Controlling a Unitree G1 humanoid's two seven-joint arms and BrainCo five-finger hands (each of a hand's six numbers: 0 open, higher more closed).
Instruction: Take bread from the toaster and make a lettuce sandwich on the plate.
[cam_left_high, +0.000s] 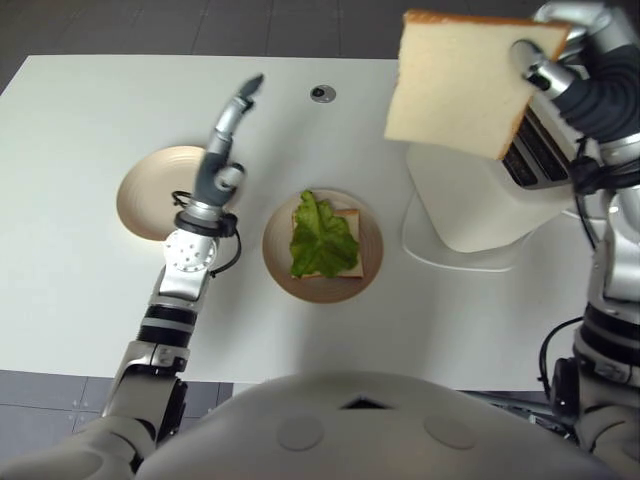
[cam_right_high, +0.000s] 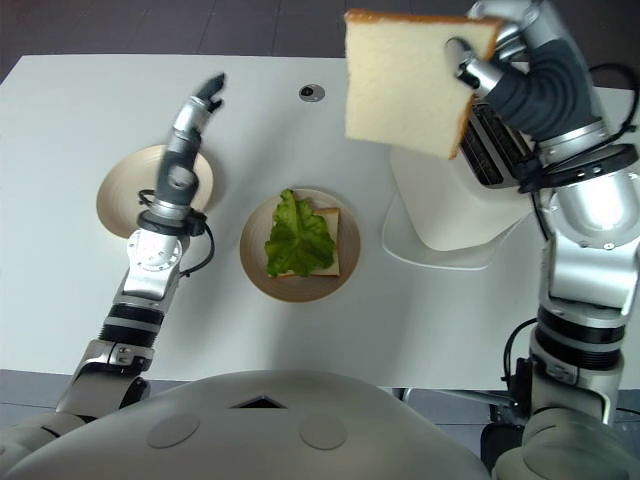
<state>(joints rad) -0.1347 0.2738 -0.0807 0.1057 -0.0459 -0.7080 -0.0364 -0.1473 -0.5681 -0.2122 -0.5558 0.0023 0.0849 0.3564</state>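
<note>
A white worktop (cam_left_high: 80, 300) with a round grommet (cam_left_high: 322, 94) at far centre stands on dark tiled floor (cam_left_high: 200, 25).

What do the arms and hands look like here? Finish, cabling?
Left hand and right hand: silver-grey metal fingers, dark tips. Left arm: silver cylinders with black bands, round perforated wrist disc, black cable loops there. Right arm: same silver, dark ribbed sleeve at the wrist, black cables lower down.

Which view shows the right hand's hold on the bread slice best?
The right eye view: the right hand grips the bread slice by its right edge, well inside the frame, forearm included. The left eye view shows the same hold crowded against the frame's right edge, forearm partly cut off.
</note>
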